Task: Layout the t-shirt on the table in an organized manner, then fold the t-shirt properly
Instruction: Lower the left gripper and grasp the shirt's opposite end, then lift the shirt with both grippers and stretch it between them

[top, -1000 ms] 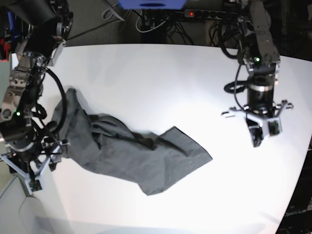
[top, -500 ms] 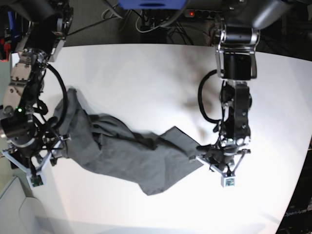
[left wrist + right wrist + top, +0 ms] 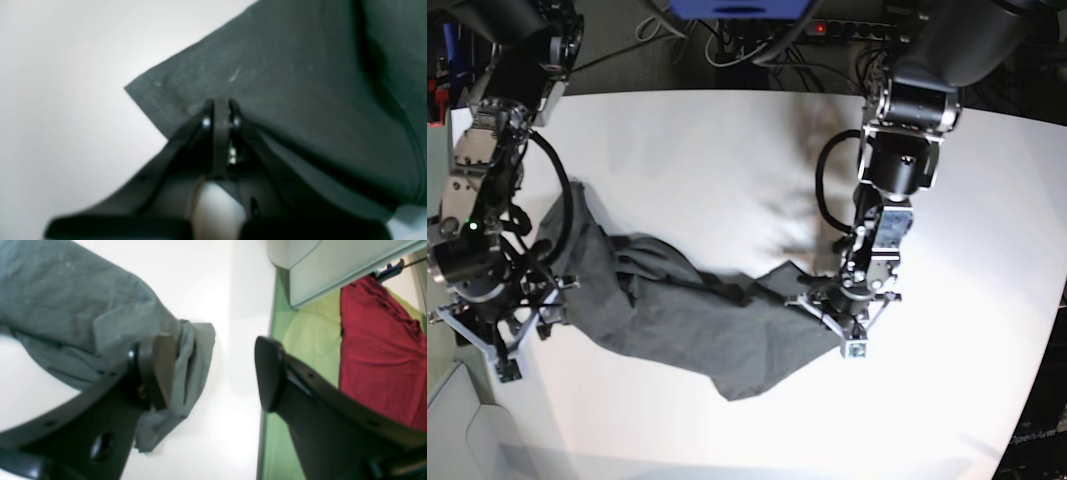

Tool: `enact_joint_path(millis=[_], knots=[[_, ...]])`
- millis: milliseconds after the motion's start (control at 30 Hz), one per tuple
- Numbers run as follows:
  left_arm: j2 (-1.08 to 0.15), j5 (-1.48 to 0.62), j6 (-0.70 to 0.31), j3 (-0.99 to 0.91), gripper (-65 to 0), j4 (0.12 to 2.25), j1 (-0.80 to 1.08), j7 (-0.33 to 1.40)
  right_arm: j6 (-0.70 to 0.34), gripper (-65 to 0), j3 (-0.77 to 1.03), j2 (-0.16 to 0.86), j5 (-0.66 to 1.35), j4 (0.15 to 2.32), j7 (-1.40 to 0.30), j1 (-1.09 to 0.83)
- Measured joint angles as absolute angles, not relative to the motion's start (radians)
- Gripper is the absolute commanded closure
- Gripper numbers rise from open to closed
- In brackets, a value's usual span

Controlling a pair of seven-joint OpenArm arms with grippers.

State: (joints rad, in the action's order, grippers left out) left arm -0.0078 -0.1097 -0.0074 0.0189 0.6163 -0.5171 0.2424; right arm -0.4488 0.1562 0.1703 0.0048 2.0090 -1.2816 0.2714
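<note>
We see the left gripper [image 3: 218, 108] with its fingers pressed together, their tips pinching the hem of the t-shirt [image 3: 300, 93] just beside a corner of the cloth. In the base view that gripper [image 3: 839, 318] sits at the shirt's edge nearest it, low over the table [image 3: 727, 150], with its arm rising steeply above it.

The right gripper [image 3: 213, 373] has its fingers [image 3: 156, 370] standing wide apart, nothing held between them. One finger hangs high above a bunched end of the t-shirt [image 3: 66, 306]; the other hangs past the table edge, above a green surface [image 3: 300, 340] and a red cloth [image 3: 377, 350]. In the base view this gripper [image 3: 497, 345] is at the shirt's far end, near the table's rim.

The t-shirt [image 3: 687, 310] lies crumpled in a long band across the middle of the white table, stretching from one gripper to the other, with folds and creases along it
</note>
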Motion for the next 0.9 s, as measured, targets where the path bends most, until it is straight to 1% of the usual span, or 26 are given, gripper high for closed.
enact_joint_path(millis=[133, 200, 367, 533, 600, 633, 700, 767, 833, 900], knots=[[-0.042, -0.112, -0.033, 0.021, -0.3, 0.562, -0.546, 0.225, -0.448, -38.1, 0.156, 0.171, 0.007, 2.009, -1.282, 0.271], [-0.094, -0.121, -0.036, 0.021, -0.3, 0.562, -0.543, 0.213, -0.448, -38.1, 0.156, 0.171, 0.008, 2.009, -1.282, 0.271], [-0.245, -0.116, -0.007, 0.014, -0.3, 0.565, -0.521, 0.216, -0.448, -38.1, 0.149, 0.171, 0.006, 2.008, -1.282, 0.271], [-0.335, -0.133, -0.006, 0.013, -0.2, 0.565, -0.498, 0.234, -0.448, -38.1, 0.149, 0.143, 0.006, 2.005, -1.282, 0.271], [-0.358, -0.196, -0.008, 0.014, -0.2, 0.612, -0.465, 0.239, -0.448, -38.1, 0.146, 0.138, 0.008, 2.004, -1.282, 0.271], [-0.374, -0.239, -0.008, 0.015, -0.2, 0.651, -0.444, 0.271, -0.449, -38.1, 0.139, 0.139, 0.005, 2.004, -1.279, 0.265], [-0.413, -0.316, -0.008, 0.015, -0.2, 0.753, -0.398, 0.387, -0.448, -38.1, 0.11, 0.138, 0.001, 2.004, -1.279, 0.238], [-0.44, -0.367, -0.002, 0.015, -0.2, 0.847, -0.354, 0.461, -0.449, -38.1, 0.073, 0.126, 0.001, 2.002, -1.282, 0.202], [-0.455, -0.4, 0.005, 0.015, -0.2, 0.928, -0.311, 0.479, -0.448, -38.1, 0.038, 0.104, 0.001, 2.002, -1.272, 0.167], [-0.454, -0.403, 0.004, 0.015, -0.2, 0.989, -0.29, 0.491, -0.448, -38.1, 0.02, 0.084, 0.01, 2.002, -1.221, 0.123]])
